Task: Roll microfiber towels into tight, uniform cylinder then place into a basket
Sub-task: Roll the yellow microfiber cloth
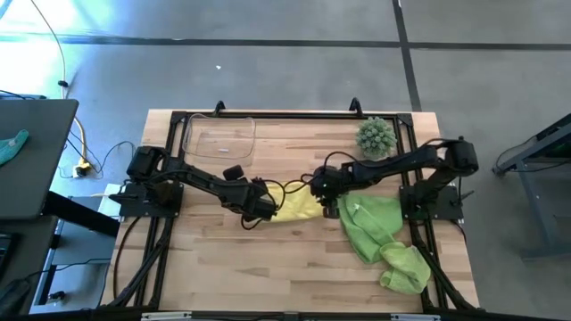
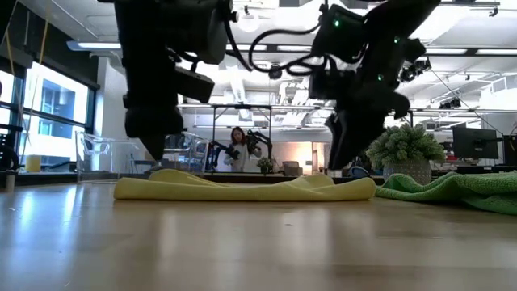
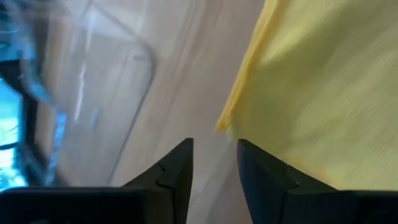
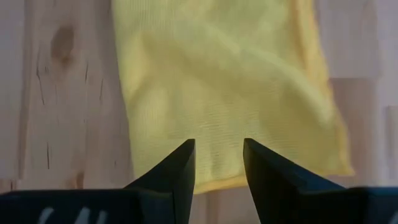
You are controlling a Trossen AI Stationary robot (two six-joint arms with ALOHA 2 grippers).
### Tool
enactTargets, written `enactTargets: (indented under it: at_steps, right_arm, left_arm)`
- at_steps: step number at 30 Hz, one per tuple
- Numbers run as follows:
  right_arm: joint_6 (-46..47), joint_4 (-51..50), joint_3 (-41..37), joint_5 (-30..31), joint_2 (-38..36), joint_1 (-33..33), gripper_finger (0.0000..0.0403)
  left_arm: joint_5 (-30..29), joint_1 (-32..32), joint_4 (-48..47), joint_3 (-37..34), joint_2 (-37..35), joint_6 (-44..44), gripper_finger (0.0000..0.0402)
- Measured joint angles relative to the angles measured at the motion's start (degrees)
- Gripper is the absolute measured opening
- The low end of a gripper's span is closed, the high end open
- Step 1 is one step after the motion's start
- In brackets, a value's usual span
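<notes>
One yellow towel (image 1: 299,205), flat on table (image 1: 268,267), lies betw. both grippers; spread so a roll can start. L gripper (image 3: 214,165) at its edge, jaws parted, empty. R gripper (image 4: 219,163) over opp. end, jaws parted, empty. Green towels (image 1: 375,227) just beside R gripper, waiting. Basket (image 1: 219,135) beyond L gripper, holds no towel yet.

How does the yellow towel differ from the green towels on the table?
The yellow towel lies spread nearly flat at the table's middle, between the left gripper and the right gripper; the green towels lie bunched in a rumpled heap on the table's right side. Both grippers, open, are at the yellow towel's ends, while neither is on the green ones. None of the towels is rolled, and none is in the basket.
</notes>
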Motion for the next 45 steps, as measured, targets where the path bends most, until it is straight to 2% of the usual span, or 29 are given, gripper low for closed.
enactTargets:
  at_steps: [5,9,14,17,23,27,29,32,36,41,45]
  right_arm:
    - [1.3,-0.8,0.0,-0.17,2.52,1.66,0.0128]
    - [0.25,-2.92,0.0,0.0,3.27,2.33,0.0128]
    - [-5.07,-7.46,0.0,6.33,3.25,1.55,0.0128]
    - [-8.02,-8.79,0.0,9.3,3.23,0.15,0.0128]
    - [-9.78,-10.27,0.0,9.71,1.81,-2.6,0.0128]
    - [-7.41,-9.73,0.0,9.29,0.12,-3.24,0.0128]
    - [-4.96,-8.46,0.0,7.18,-0.19,-3.07,0.0128]
    - [-0.03,-5.64,0.0,5.19,0.0,-2.22,0.0128]
    - [1.21,-1.03,-1.84,5.23,0.23,-0.88,0.0128]
    - [1.16,2.82,-5.01,5.23,0.23,-0.69,0.0128]
    - [0.69,5.46,-7.37,5.19,0.22,-1.89,0.0128]
  left_arm:
    - [-0.67,-0.46,-6.77,2.72,-0.07,-0.33,0.0109]
    - [1.51,-0.46,-5.22,3.05,-0.11,-0.35,0.0104]
    - [6.22,-0.56,1.78,2.95,-0.11,0.9,0.0102]
    - [6.08,-0.77,6.68,1.9,-0.11,5.11,0.0102]
    - [7.37,0.56,14.98,-2.76,-0.11,12.88,0.0102]
    - [9.64,1.83,20.41,-5.88,-0.11,14.71,0.0101]
    - [11.41,2.56,23.2,-7.89,-0.11,14.71,0.0101]
    - [13.69,3.1,25.44,-9.52,-0.38,13.19,0.0101]
    - [15.64,2.59,25.69,-10.29,-0.52,9.37,0.0101]
    - [24.31,0.05,26.61,-10.3,-0.5,1.13,0.0101]
    - [29.71,-2.15,30.07,-10.39,-0.45,-1.59,0.0101]
